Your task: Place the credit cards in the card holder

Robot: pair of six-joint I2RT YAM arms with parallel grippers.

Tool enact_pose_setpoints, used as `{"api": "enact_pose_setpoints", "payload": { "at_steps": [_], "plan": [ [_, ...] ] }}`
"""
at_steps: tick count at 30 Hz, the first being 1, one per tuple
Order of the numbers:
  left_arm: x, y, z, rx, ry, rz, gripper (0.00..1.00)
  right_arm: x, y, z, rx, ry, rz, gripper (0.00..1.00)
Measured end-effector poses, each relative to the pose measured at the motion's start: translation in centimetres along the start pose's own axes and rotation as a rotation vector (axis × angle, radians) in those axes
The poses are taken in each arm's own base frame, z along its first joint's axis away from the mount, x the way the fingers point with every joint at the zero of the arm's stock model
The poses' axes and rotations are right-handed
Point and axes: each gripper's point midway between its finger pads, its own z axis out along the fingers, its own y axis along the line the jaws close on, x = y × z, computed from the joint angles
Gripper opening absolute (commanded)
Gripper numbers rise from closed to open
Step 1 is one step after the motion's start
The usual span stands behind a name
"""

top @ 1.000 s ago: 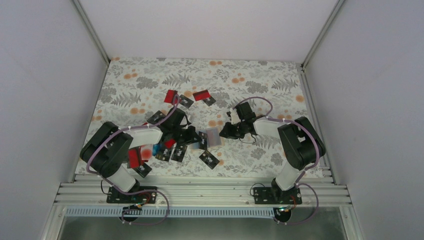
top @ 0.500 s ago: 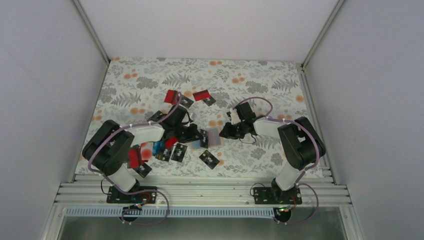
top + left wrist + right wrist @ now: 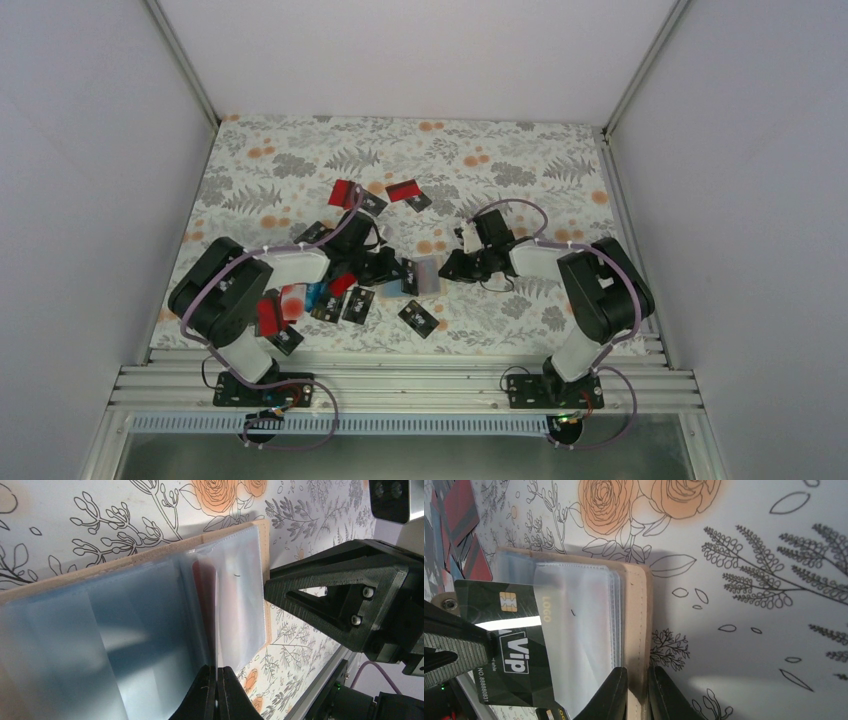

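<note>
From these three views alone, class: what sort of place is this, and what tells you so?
Probably a robotics lab test cell: a left arm and right arm bolted to an aluminium rail, plain white panels enclosing a floral-covered table, and credit cards scattered near a card holder as practice props.

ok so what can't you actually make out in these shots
- Top view: card holder pockets too small; left arm covers some credit cards.
- Left wrist view: black card edge-on in left gripper, face hidden; near sleeves blurred.
- Right wrist view: right gripper covers holder's lower edge.
</note>
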Motion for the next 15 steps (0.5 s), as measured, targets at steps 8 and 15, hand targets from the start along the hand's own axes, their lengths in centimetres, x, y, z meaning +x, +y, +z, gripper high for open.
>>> {"api": "enact_pose_setpoints", "payload": {
  "at_steps": [8,15],
  "plan": [
    [0.09,-0.02,0.44,0.023,0.015,-0.016,0.02,0.45,-0.05,-0.01,-0.019,-0.008,-0.006,0.14],
    [0.15,-0.01,0.62,0.044,0.015,-0.025,0.02,0.4,-0.02,-0.02,-0.024,-0.011,-0.002,0.13]
  ]
}}
